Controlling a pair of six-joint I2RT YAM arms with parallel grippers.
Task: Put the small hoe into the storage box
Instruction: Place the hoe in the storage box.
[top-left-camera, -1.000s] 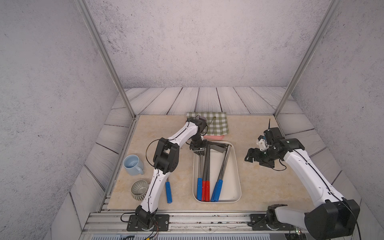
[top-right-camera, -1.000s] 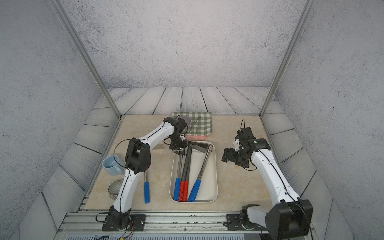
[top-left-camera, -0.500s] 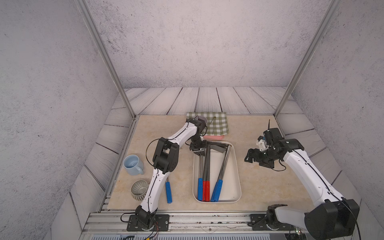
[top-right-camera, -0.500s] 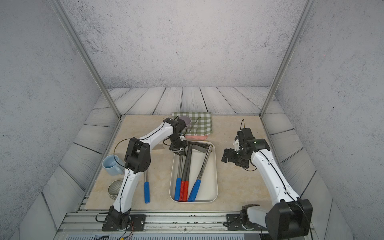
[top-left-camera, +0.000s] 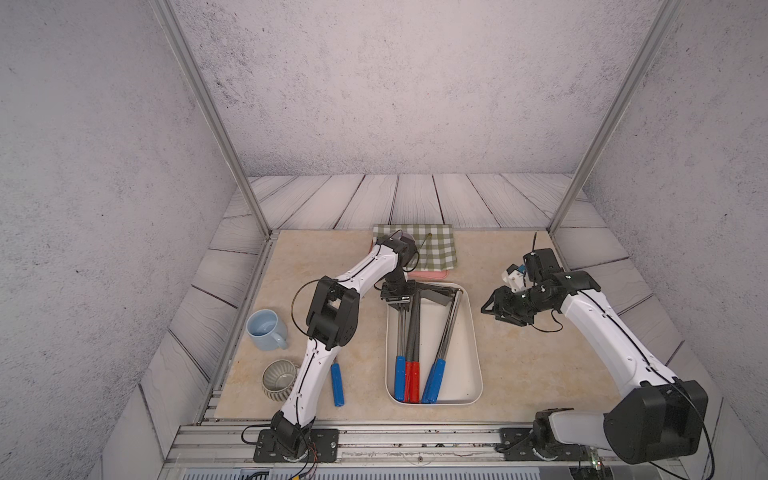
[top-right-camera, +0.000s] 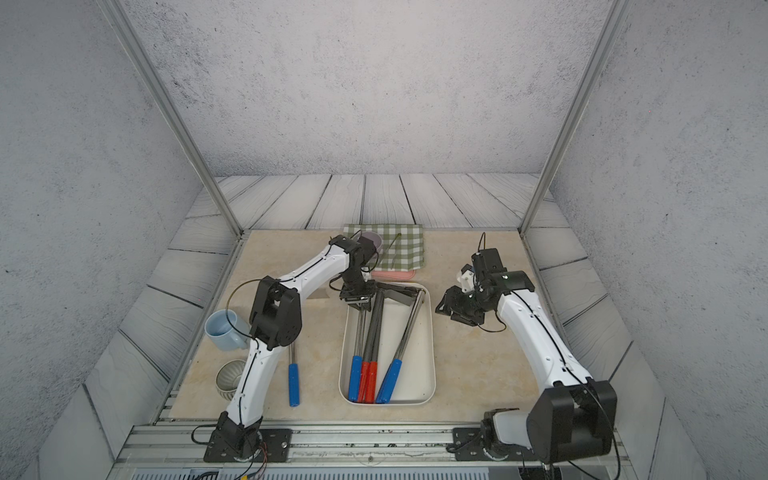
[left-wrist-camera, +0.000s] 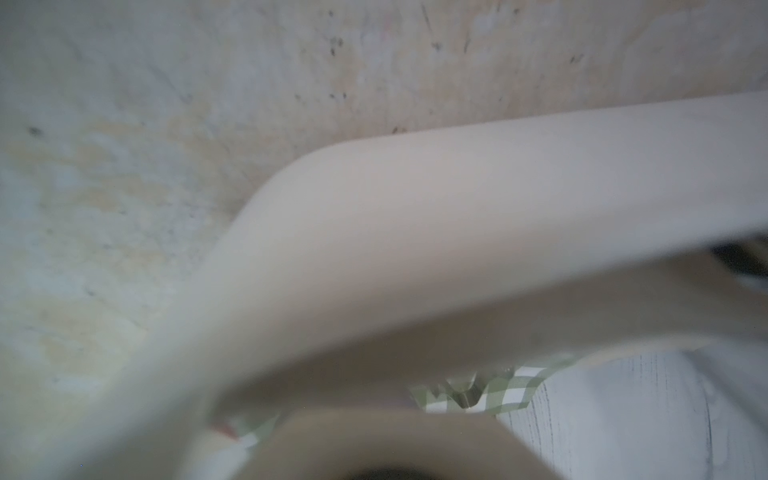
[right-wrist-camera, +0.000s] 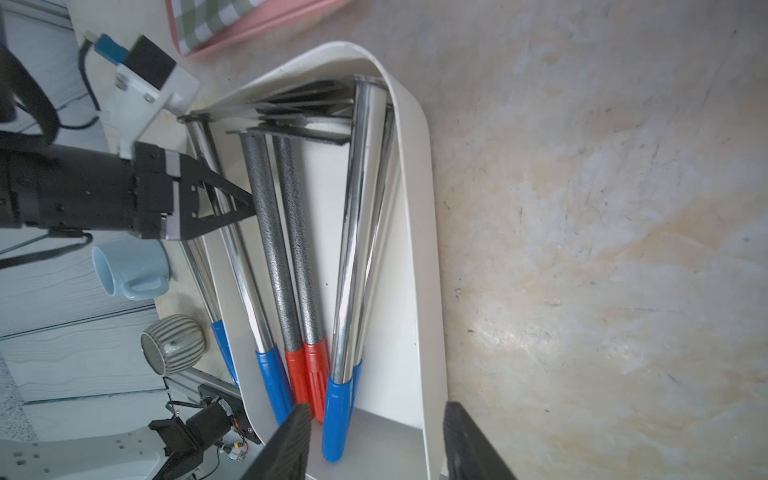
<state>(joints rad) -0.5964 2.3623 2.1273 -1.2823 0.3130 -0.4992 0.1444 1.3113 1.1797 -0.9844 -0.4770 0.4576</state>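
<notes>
Hardly moved, left gripper (top-left-camera: 399, 302) pinches small hoe (top-left-camera: 401, 340), lengthwise in storage box (top-left-camera: 475, 345), handle frontward.

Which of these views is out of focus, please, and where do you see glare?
Left wrist view: blurred, the storage box rim filling it, too close to focus. Right wrist view: sharp, with bright glare along the chrome hoe shafts. Both top views: sharp, evenly lit.

storage box (top-left-camera: 459, 374): looking it over, nothing readable on its walls.
hoe grips (right-wrist-camera: 307, 365) inside the box: plain red and blue, no lettering.
blue mug (top-left-camera: 266, 328) left of the box: no print legible.
</notes>
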